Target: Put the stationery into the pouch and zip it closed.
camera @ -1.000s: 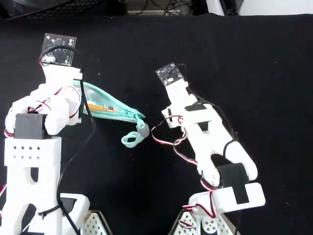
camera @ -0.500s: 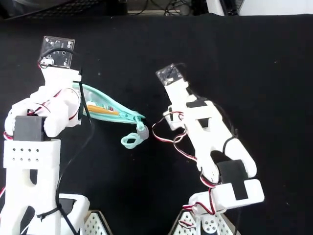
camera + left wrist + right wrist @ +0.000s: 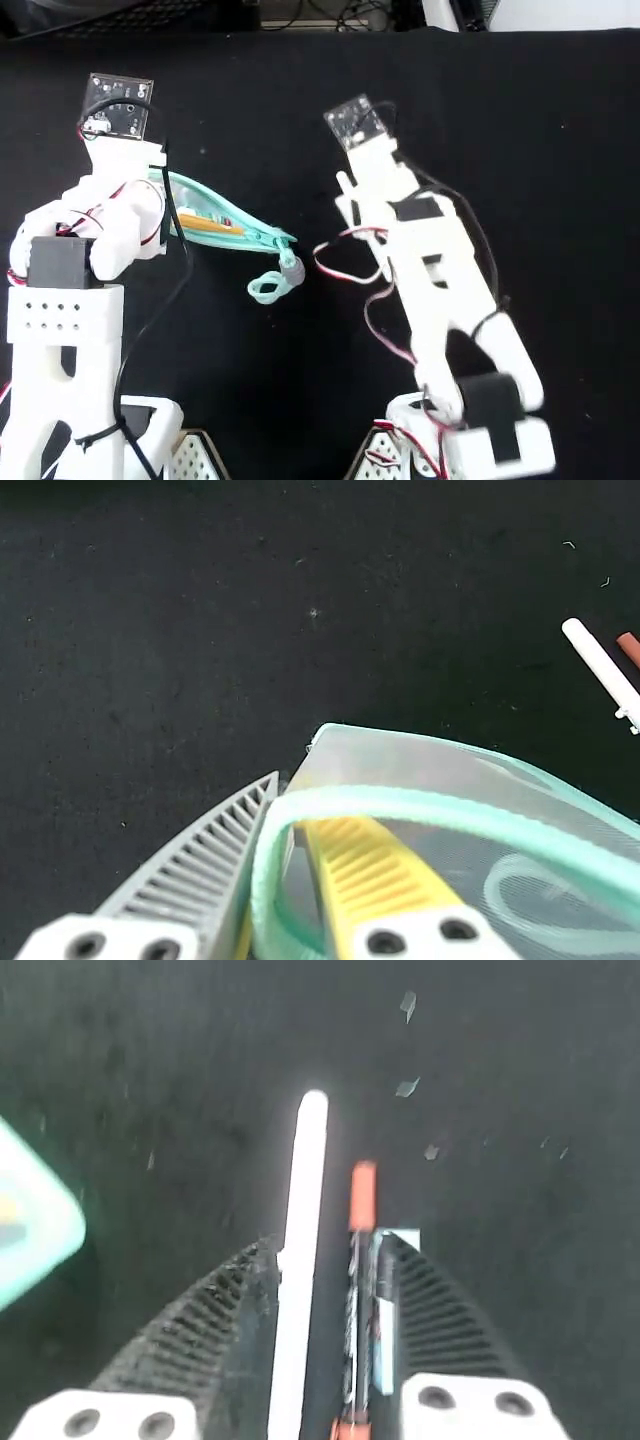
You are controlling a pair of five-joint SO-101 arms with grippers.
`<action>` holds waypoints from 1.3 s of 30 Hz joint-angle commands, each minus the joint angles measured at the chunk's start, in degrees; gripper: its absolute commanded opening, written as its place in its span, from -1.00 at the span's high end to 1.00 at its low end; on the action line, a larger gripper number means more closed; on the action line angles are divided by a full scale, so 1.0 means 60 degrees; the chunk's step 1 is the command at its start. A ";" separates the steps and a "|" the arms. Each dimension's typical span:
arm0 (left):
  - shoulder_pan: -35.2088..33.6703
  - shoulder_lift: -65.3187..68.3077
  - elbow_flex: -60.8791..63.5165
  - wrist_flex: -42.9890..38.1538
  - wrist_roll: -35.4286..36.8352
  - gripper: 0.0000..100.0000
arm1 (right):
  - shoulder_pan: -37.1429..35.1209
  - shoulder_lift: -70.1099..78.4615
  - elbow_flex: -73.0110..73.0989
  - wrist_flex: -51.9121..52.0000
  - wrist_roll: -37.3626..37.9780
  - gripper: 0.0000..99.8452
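The teal, see-through pouch (image 3: 228, 226) hangs off the table, held at its open rim (image 3: 400, 805) by my left gripper (image 3: 296, 806). That gripper is shut on the rim, its yellow finger inside the mouth and the grey one outside. A teal loop with a grey pull (image 3: 272, 284) dangles from the zip end. A white pen (image 3: 300, 1250) and an orange-red pen (image 3: 360, 1230) lie side by side on the black cloth, to the right of the pouch. My right gripper (image 3: 328, 1246) is open and straddles both pens. Both pens (image 3: 603, 670) also lie beyond the pouch in the left wrist view.
The black cloth (image 3: 540, 150) covers the table. Its far edge (image 3: 330, 30) has cables and equipment behind it. A few small flecks (image 3: 408, 1086) lie on the cloth past the pens. The two arm bases (image 3: 60, 400) stand at the front edge.
My right arm has lifted its gripper higher above the pens. The left arm and pouch have barely moved.
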State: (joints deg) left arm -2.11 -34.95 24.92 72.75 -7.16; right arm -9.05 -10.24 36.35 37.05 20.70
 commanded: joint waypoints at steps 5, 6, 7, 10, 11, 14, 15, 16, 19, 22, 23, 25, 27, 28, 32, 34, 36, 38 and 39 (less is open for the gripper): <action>0.0139 0.0190 0.0857 0.0176 -0.0015 0.94 | -0.0073 0.3495 -0.2923 -0.0337 -0.0117 0.79; 0.0198 0.0190 0.0857 0.0264 -0.0015 0.94 | -0.0088 0.3919 -0.3201 -0.0220 -0.0117 0.76; 0.0227 0.0190 0.0872 0.0337 0.0029 0.94 | -0.0103 0.4242 -0.3436 -0.0117 -0.0117 0.73; 0.0271 0.0190 0.0842 0.0469 0.0425 0.94 | -0.0132 0.4813 -0.3978 -0.0044 -0.0117 0.67; 0.0271 0.0190 0.0842 0.0469 0.0469 0.94 | -0.0132 0.4945 -0.4081 -0.0073 -0.0117 0.66; 0.0256 0.0190 0.0725 0.0425 0.0498 0.94 | -0.0249 0.5326 -0.4359 -0.0132 -0.0103 0.65; 0.0256 0.0190 0.0740 0.0396 0.0498 0.94 | -0.0322 0.5487 -0.4520 -0.0132 -0.0088 0.65; 0.0300 0.0190 0.0755 0.0381 0.0498 0.94 | -0.0366 0.5678 -0.4652 -0.0132 -0.0059 0.66; 0.0330 0.0190 0.0769 0.0381 0.0513 0.94 | -0.0396 0.6308 -0.5209 -0.0044 -0.0044 0.66; 0.0256 0.0190 0.0740 0.0381 0.0498 0.94 | -0.0352 0.6747 -0.5824 0.0571 -0.0044 0.69; 0.0242 0.0190 0.0740 0.0381 0.0484 0.94 | -0.0381 0.6850 -0.6000 0.0747 -0.0044 0.76; 0.0212 0.0190 0.0755 0.0381 0.0498 0.94 | -0.0381 0.6908 -0.6176 0.0952 -0.0029 0.98; 0.0242 0.0234 0.0740 0.0366 0.0498 0.94 | -0.0352 0.6718 -0.6088 0.1099 -0.0103 0.96; 0.0242 0.0249 0.0725 0.0366 0.0498 0.94 | -0.0337 0.6469 -0.5927 0.1143 -0.0088 0.98; 0.0242 0.0205 0.0711 0.0381 0.0513 0.94 | -0.0425 0.4462 -0.4505 0.1099 -0.0073 0.98; 0.0242 0.0205 0.0681 0.0381 0.0513 0.94 | -0.0527 0.3143 -0.3407 0.0747 -0.0073 0.98; 0.0242 0.0205 0.0520 0.0366 0.0469 0.94 | -0.0527 0.1766 -0.2117 0.0161 -0.0103 0.98; 0.0227 0.0205 0.0154 0.0366 0.0440 0.94 | -0.0527 0.0432 -0.0945 -0.0381 -0.0044 0.98; 0.0227 0.0205 -0.0095 0.0425 0.0440 0.94 | -0.0527 -0.0212 -0.0462 -0.0601 -0.0044 0.98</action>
State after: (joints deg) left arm -1.58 -34.95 24.92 74.24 -4.44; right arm -11.43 1.98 26.07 37.41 20.35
